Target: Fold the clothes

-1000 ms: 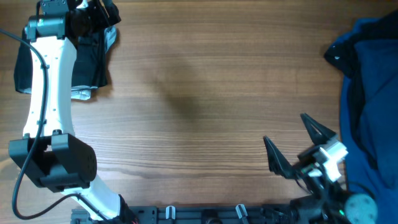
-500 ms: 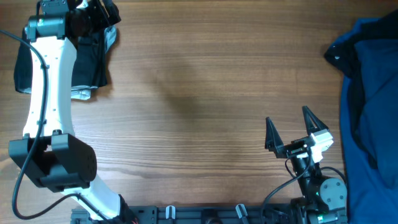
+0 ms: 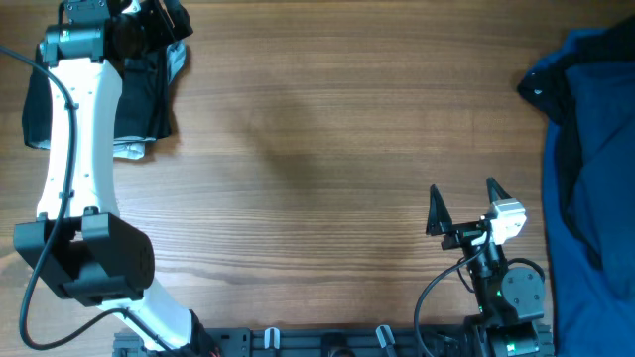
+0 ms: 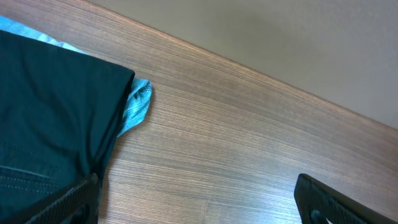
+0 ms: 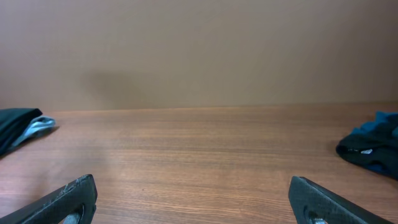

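The folded black garment [image 3: 144, 99] lies at the far left corner of the desk [image 3: 317, 149]. A pale blue cloth [image 4: 140, 102] peeks out from under its edge on the side toward the desk's middle, and a white strip [image 3: 130, 151] shows at its near end. The left pincer [image 3: 149, 22] hangs over that same corner, above the far end of the black garment. In the left wrist view its fingers stand wide apart with bare wood between them, and nothing is gripped. One fingertip [image 4: 78, 196] hangs well above the garment's edge.

The right pincer [image 3: 463, 198] is above the desk's near edge, right of the middle, its jaws spread wide and empty. A heap of navy clothes [image 3: 585, 149] covers the desk's right side, apart from the right pincer.
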Controlling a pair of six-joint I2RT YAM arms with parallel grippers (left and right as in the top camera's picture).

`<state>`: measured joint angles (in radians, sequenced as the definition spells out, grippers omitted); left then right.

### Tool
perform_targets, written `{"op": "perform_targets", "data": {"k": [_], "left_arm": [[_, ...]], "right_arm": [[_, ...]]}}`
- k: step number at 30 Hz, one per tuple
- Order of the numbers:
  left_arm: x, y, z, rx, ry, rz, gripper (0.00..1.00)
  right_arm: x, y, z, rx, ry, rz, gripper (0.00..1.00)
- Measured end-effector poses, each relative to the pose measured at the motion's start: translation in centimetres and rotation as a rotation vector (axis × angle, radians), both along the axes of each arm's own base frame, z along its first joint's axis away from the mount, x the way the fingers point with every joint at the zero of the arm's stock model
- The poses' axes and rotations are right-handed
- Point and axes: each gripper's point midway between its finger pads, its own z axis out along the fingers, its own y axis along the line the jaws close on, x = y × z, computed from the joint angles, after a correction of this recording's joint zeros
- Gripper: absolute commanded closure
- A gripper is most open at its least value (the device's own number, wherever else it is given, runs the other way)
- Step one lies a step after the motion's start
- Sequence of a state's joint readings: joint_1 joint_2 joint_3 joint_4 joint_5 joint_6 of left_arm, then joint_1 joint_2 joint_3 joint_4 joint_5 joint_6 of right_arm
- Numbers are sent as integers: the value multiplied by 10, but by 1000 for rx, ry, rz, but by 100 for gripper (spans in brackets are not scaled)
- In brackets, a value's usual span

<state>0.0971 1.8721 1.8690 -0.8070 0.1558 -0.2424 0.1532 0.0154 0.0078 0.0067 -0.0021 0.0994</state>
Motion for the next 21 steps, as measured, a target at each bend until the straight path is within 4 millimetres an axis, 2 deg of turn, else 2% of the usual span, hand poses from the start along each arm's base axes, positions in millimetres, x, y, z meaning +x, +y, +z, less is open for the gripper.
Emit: {"op": "perform_targets", "data": {"k": [21], "left_arm": [[0,0,0,0,0,0,0]], "right_arm": [[0,-1,0,-11,-2,-4,0]]}}
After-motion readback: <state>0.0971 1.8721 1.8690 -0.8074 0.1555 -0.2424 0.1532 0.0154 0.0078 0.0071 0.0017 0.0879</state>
